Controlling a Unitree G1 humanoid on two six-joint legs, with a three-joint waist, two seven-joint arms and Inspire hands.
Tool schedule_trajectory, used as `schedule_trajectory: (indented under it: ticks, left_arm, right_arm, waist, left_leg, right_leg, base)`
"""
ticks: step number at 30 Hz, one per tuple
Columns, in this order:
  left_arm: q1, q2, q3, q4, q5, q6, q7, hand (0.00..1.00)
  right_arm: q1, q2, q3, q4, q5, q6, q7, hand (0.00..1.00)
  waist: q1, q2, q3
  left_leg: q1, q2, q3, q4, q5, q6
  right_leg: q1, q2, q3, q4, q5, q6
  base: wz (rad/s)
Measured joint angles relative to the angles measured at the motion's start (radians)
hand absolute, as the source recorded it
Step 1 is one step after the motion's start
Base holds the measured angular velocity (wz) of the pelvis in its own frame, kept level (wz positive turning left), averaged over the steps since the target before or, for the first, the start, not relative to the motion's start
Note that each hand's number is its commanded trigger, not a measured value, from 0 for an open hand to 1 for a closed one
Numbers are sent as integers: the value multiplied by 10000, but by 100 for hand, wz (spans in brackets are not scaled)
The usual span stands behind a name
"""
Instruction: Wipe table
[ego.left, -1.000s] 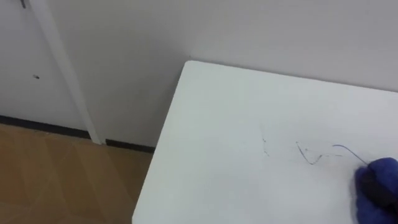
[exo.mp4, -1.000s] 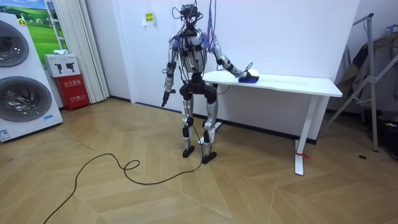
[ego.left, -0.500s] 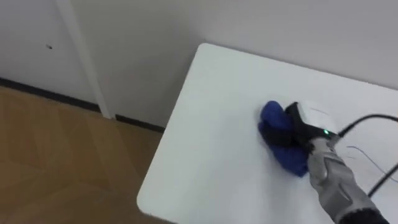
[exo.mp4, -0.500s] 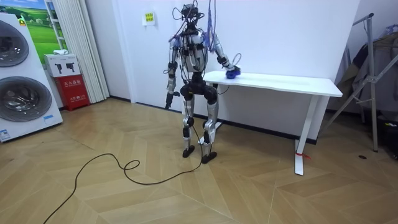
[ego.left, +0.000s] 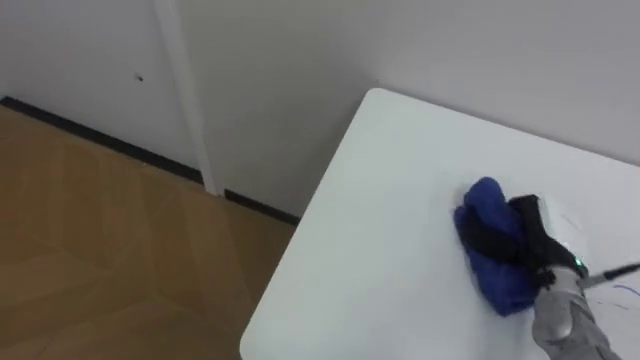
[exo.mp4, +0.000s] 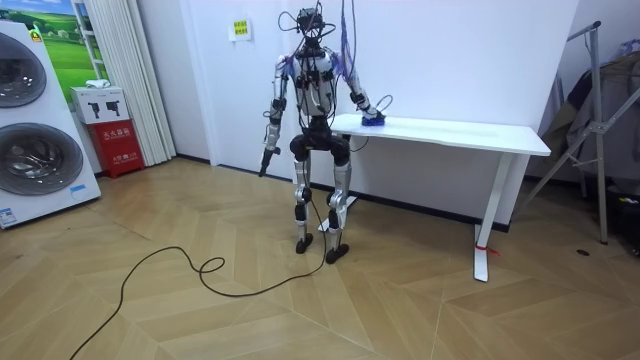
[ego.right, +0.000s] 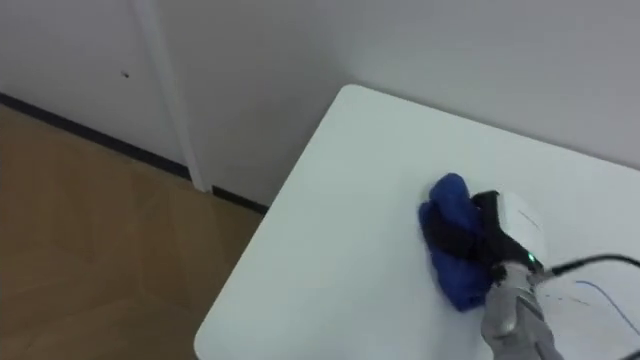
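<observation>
a robot's right hand (ego.left: 528, 238) reaches in from the lower right over a white table (ego.left: 380, 240). its dark fingers curl over a bunched blue cloth (ego.left: 487, 205), pressing it to the tabletop near the table's left end. beside the wrist, faint pen lines (ego.right: 592, 292) mark the surface. beyond the cloth, the far corner meets a pale wall (ego.left: 300, 80). in the room view the robot stands at the table's end, left hand (exo.mp4: 265, 158) hanging by its hip, fingers too small to tell. this looks like mid-wipe; the next stroke likely calls for sweeping toward the pen lines under steady pressure.
</observation>
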Motion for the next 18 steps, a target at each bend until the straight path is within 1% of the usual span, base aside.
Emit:
schedule_trajectory:
  ticks: [1,2,3,5,7,10,11,12,13,14,15,16,17,18]
  left_arm:
    - [5,-12,84,1,16,9,26,0]
    - [-3,-32,275,1,160,71,76,0]
    - [-13,-20,374,-11,188,87,129,0]
    - [-12,-32,382,-34,211,84,273,0]
    - [-1,-47,299,-81,207,88,315,0]
    - [-89,-116,-9,-151,145,137,350,0]
    - [-185,-157,-205,-21,125,194,349,0]
    - [-294,-301,-275,34,153,259,345,0]
    - [-366,-350,-315,73,150,272,342,0]
    - [-525,-386,-387,201,130,292,293,0]
    - [-715,-390,-504,383,125,336,251,0]
    - [-787,-386,-556,442,128,401,241,0]
    - [-1012,-390,-636,477,137,448,235,0]
    - [-1181,-387,-704,536,148,423,235,0]
  right_arm:
    - [94,-17,-119,95,55,-1,-147,100]
    - [269,-26,-459,351,86,-3,-404,100]
    - [486,-30,-793,584,133,-3,-605,100]
    - [599,-51,-1121,802,171,24,-792,100]
    - [631,-47,-1131,730,212,136,-854,100]
    - [270,40,-911,511,171,695,-815,100]
    - [78,68,-720,185,143,1150,-643,100]
    - [-111,149,-539,-311,-15,1718,-357,100]
    - [-219,217,-369,-608,-234,1955,-216,100]
    - [-448,343,223,-1414,-699,2409,239,100]
    - [-826,398,1075,-2159,-1193,2611,655,100]
    - [-1119,425,1512,-2327,-1528,2597,825,100]
    - [-1821,494,2236,-2424,-1819,2536,1120,100]
    - [-2396,503,2677,-2416,-1821,2467,1417,100]
  waist:
    - [-43,-1,-13]
    - [-258,-14,-29]
    - [-387,-44,-94]
    - [-481,-46,-96]
    - [-476,-7,-118]
    - [-474,72,-121]
    - [-317,153,-98]
    - [-57,231,-72]
    - [25,291,-60]
    - [104,309,16]
    - [236,304,73]
    - [300,303,114]
    - [488,270,223]
    - [634,220,307]
  left_leg:
    - [-5,-4,24,16,-24,18]
    - [-3,-23,-50,140,-73,39]
    - [2,-36,-131,216,-92,51]
    - [18,-34,-117,307,-125,51]
    - [39,-32,-85,309,-129,42]
    - [51,8,-4,297,-96,-5]
    - [111,62,168,275,-85,-23]
    - [69,162,421,265,-83,-41]
    - [10,197,491,266,-71,-60]
    - [-97,244,619,226,-7,-105]
    - [-244,314,765,207,60,-157]
    - [-332,334,820,207,91,-177]
    - [-435,345,833,204,159,-212]
    - [-498,355,814,124,242,-237]
  right_leg:
    - [26,-7,-22,-4,0,0]
    - [135,-16,-126,-3,1,1]
    - [195,-23,-171,26,5,5]
    - [252,-22,-227,16,8,8]
    - [270,-21,-222,12,12,9]
    - [265,5,-188,25,33,-26]
    - [165,35,-37,56,59,-69]
    - [-34,69,113,133,107,-148]
    - [-109,89,196,209,121,-171]
    - [-328,134,351,263,154,-238]
    - [-612,171,396,393,197,-310]
    - [-728,196,400,392,225,-356]
    - [-890,239,399,377,265,-422]
    - [-1036,265,400,365,272,-459]
  base:
    - [-10]
    - [13]
    - [18]
    - [-2]
    - [-12]
    - [-14]
    - [-51]
    - [-58]
    - [-52]
    - [-40]
    - [-35]
    - [-25]
    - [-4]
    - [6]
